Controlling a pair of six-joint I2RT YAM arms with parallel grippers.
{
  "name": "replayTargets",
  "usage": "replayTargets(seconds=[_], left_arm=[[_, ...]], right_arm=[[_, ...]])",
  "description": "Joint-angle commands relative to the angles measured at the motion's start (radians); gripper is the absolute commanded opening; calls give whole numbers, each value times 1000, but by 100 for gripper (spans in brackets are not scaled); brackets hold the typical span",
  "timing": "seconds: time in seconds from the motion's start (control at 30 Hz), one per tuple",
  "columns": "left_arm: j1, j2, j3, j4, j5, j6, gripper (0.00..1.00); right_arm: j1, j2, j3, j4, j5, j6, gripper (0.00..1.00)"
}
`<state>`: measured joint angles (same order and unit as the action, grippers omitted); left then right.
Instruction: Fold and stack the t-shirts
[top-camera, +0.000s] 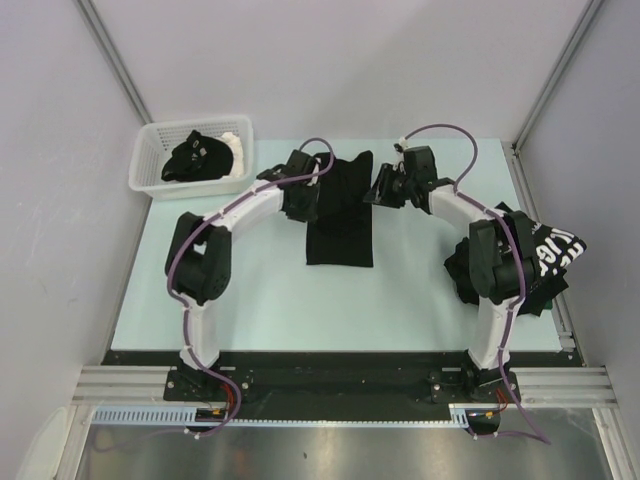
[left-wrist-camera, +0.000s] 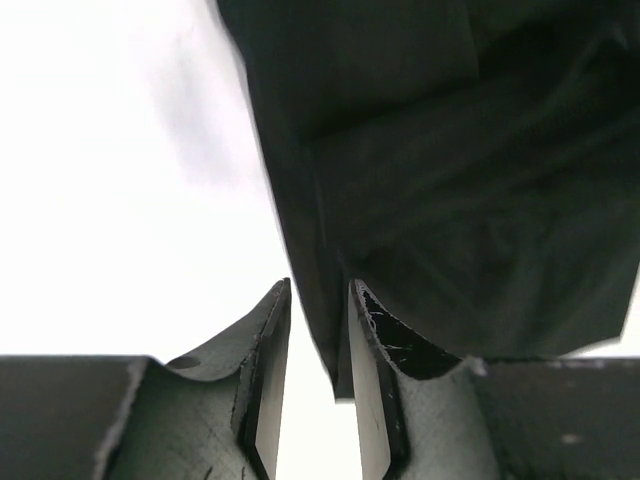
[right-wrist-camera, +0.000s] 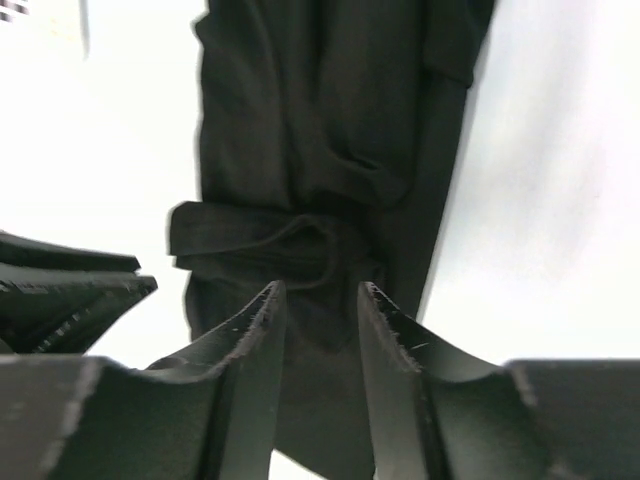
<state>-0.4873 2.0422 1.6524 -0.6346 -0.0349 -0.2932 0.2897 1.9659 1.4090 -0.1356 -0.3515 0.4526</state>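
Just past the fingertips of the left gripper (left-wrist-camera: 319, 290), the folded t-shirt (left-wrist-camera: 450, 180) blurs and runs off the top and right edges. From above, the right arm (top-camera: 495, 262) hides part of the heaped t-shirt (top-camera: 555, 246) behind its elbow; the white lettering is unreadable.

Pale table (top-camera: 260, 315) under folded shirt (top-camera: 340, 235), basket (top-camera: 141, 184), shirt pile (top-camera: 548, 252)

Pale green table (top-camera: 260, 310), white walls (top-camera: 330, 60)

The left arm (top-camera: 245, 207) and right arm (top-camera: 455, 210) are built of white links and black joints; purple cables (top-camera: 440, 126) are looped along both, and dark, scratched fingers (right-wrist-camera: 400, 370) are fitted
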Motion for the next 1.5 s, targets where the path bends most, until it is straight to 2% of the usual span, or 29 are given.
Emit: replayTargets(seconds=[0.0, 0.1, 0.13, 0.2, 0.23, 0.6, 1.03, 1.47], left_arm=[[3, -151, -101, 30, 50, -34, 33], [1, -214, -202, 47, 59, -40, 33], [3, -226, -219, 52, 64, -38, 32], [0, -264, -264, 56, 72, -41, 30], [0, -275, -276, 56, 73, -41, 30], [-11, -378, -367, 47, 72, -47, 27], [-16, -363, -348, 47, 79, -61, 26], [-19, -378, -379, 47, 60, -72, 26]], right_arm=[[28, -100, 47, -70, 17, -9, 37], [57, -124, 44, -114, 40, -31, 30], [77, -127, 39, -122, 46, -37, 21], [94, -131, 27, -137, 69, -40, 10], [104, -128, 18, -137, 75, -40, 0], [141, -116, -35, -147, 105, -34, 0], [183, -94, -88, -142, 80, -14, 0], [180, -1, -96, -49, 14, 6, 0]])
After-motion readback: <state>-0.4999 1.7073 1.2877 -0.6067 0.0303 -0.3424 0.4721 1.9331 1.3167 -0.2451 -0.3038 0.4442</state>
